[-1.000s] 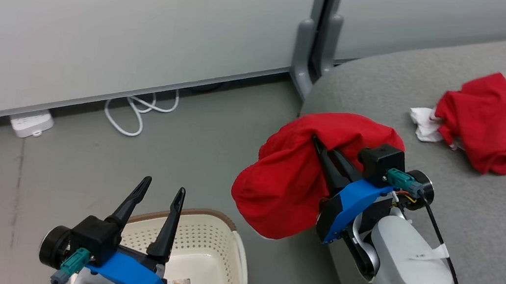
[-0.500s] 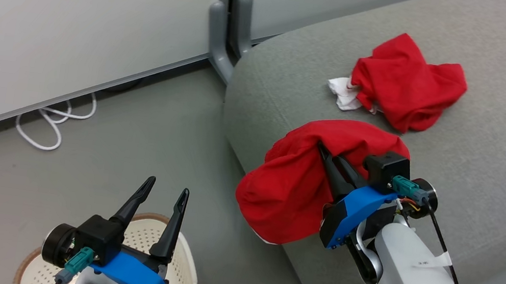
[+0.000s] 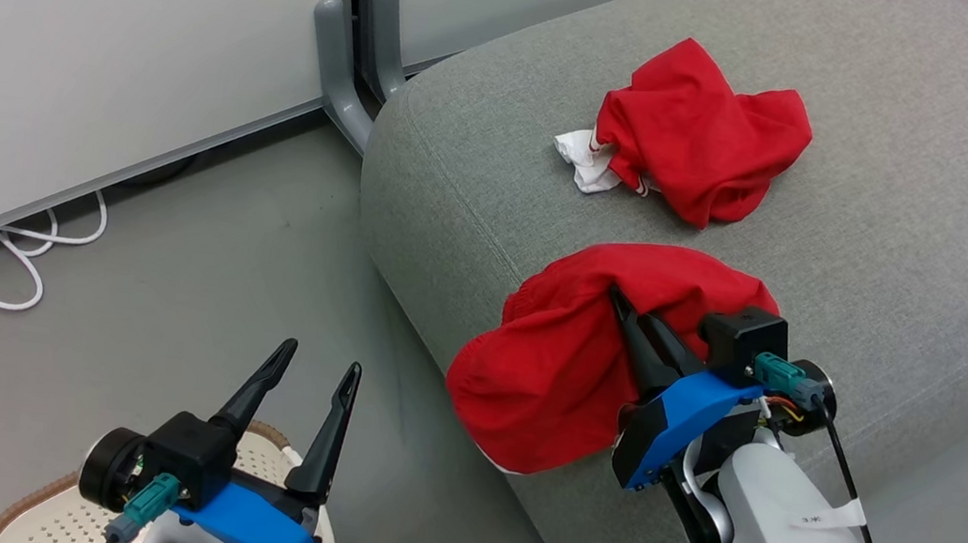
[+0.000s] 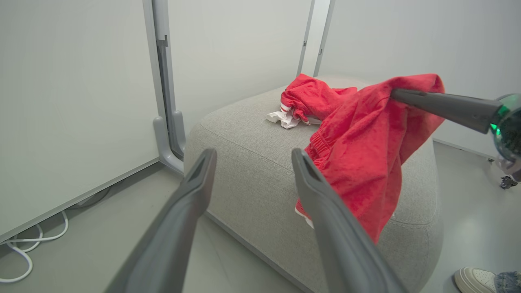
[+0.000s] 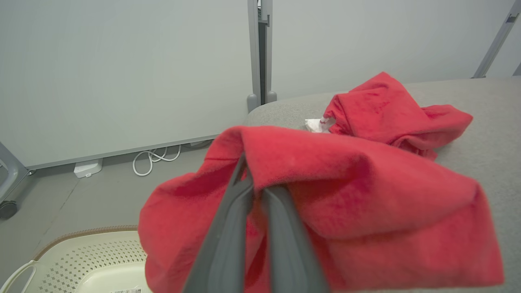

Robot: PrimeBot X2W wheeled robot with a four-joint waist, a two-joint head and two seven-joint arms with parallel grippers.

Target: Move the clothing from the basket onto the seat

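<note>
Over seat near edge: red garment hangs pinched in right gripper, fingers pressed together on fabric, lower folds draping past seat's side. Farther in on seat: other red garment, white-trimmed, already lying down. Off seat, low beside it: left gripper, fingers spread, empty, above basket. Step: carrying garment over seat. Next, likely: reach farther in, lower, release clear of edge.
</note>
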